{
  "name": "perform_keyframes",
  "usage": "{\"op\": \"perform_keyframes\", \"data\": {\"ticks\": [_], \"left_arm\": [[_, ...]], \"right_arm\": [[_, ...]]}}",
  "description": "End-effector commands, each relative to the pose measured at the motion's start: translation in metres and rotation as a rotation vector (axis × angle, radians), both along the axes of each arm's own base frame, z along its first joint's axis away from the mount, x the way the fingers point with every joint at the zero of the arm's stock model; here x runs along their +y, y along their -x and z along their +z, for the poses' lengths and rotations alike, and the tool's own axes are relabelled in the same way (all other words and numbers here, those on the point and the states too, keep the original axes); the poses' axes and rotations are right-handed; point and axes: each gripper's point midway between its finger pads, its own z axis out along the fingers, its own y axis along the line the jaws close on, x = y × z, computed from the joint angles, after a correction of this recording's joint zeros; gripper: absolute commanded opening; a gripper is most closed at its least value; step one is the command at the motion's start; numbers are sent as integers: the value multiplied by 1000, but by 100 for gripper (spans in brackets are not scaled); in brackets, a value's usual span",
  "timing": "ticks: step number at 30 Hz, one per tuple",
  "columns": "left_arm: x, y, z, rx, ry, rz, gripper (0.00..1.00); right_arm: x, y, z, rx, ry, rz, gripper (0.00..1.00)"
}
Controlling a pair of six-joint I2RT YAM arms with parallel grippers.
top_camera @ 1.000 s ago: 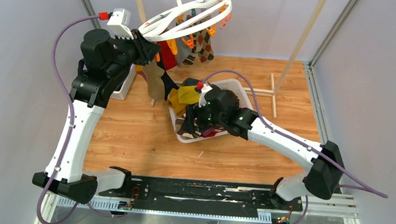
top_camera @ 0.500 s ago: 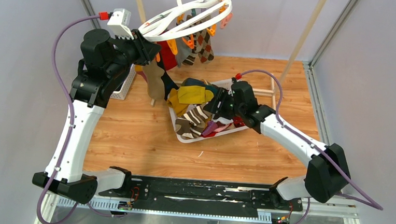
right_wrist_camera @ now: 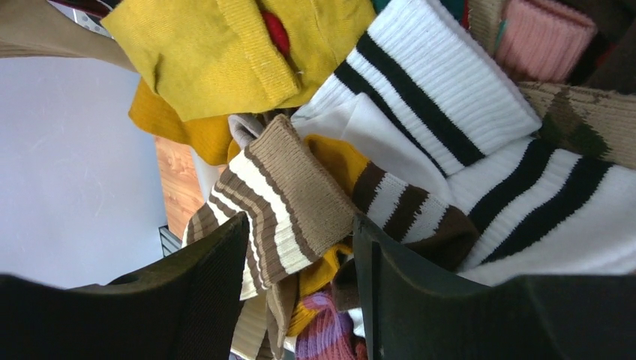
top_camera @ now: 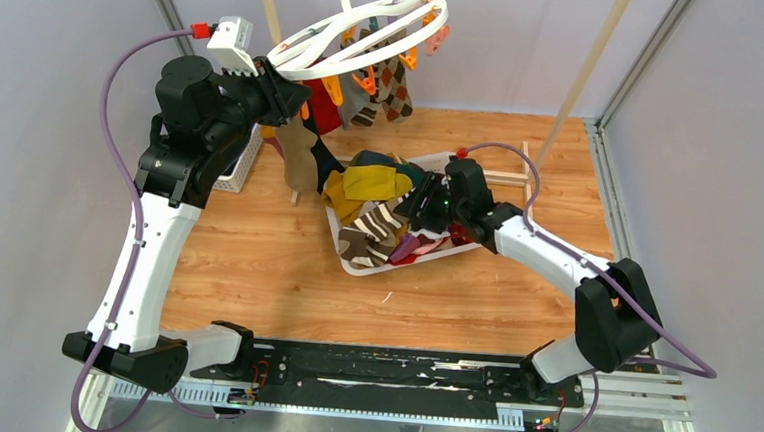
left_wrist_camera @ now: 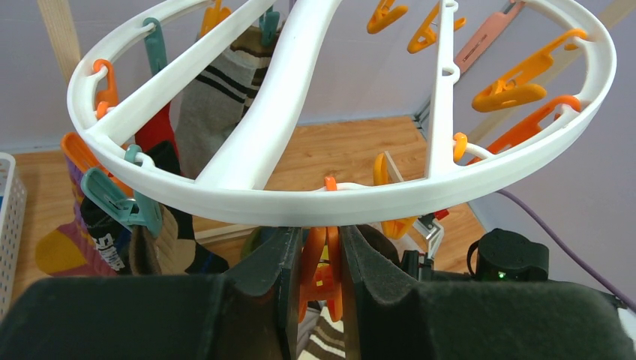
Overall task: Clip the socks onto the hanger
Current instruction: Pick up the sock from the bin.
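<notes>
The white round hanger [top_camera: 361,32] hangs at the back with orange clips; an argyle sock [top_camera: 397,89], a red sock [top_camera: 324,107] and a brown sock [top_camera: 301,161] hang from it. My left gripper [top_camera: 290,100] is under the ring's near rim [left_wrist_camera: 375,199], shut on an orange clip [left_wrist_camera: 324,274]. My right gripper [top_camera: 413,210] is open, low over the sock pile [top_camera: 378,221] in a white basket [top_camera: 466,169]. In the right wrist view a brown-and-cream striped sock [right_wrist_camera: 277,195] lies between its fingers, beside a mustard sock [right_wrist_camera: 217,45] and a white black-striped sock [right_wrist_camera: 420,82].
A second white lattice basket [top_camera: 246,163] stands at the left behind my left arm. Wooden stand posts [top_camera: 588,58] and a wooden base frame [top_camera: 526,180] are at the back right. Teal clips [left_wrist_camera: 120,199] hang on the ring's left side.
My right arm swung right, off the basket's left part, uncovering the striped and mustard socks, then settled over the pile. My left gripper has stayed on the clip.
</notes>
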Motion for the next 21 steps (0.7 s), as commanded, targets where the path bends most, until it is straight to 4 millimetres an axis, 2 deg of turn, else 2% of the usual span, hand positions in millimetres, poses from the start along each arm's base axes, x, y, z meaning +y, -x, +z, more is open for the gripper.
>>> {"op": "perform_keyframes", "data": {"ticks": [1,11,16,21], "left_arm": [[3,4,-2,8,-19,0,9],[4,4,-1,4,-23,2,9],[3,3,-2,9,-21,0,9],[4,3,-1,7,-26,5,9]], "right_arm": [[1,-1,-8,51,-21,-1,52],[-21,20,-14,102,44,-38,52],[-8,13,-12,84,-24,-24,52],[6,-1,-8,65,-98,-38,46]]}}
